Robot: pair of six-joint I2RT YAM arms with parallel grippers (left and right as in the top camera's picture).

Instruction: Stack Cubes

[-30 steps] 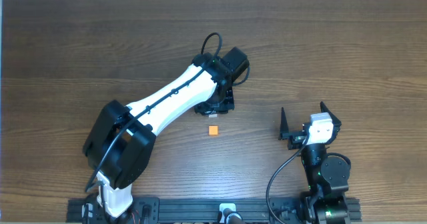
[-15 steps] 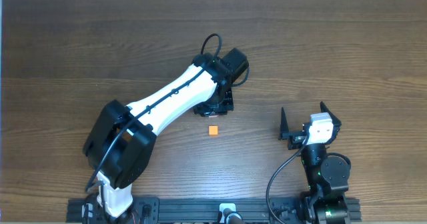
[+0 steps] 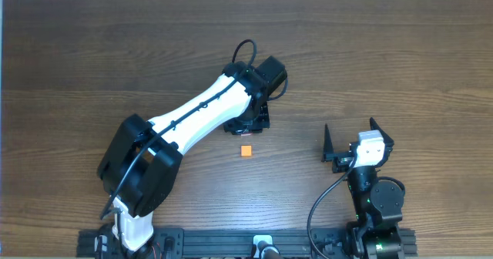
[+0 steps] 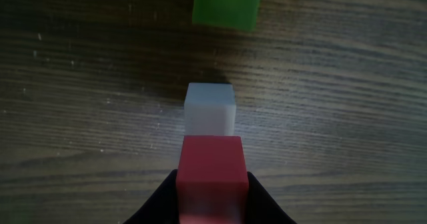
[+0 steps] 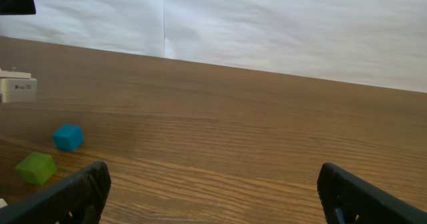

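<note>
The left gripper (image 4: pixel 212 187) is clamped on a red cube (image 4: pixel 211 163), held between its fingers. A white cube (image 4: pixel 210 109) lies on the table (image 4: pixel 80 84) just beyond it, a green cube (image 4: pixel 227 4) farther on. The right gripper (image 3: pixel 351 139), fingers spread apart, sits well away from them

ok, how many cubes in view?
5: red cube in left end effector, grey cube beside it, green cube beyond, blue cube near green, orange cube mid-table. The arm may hide more.
</note>
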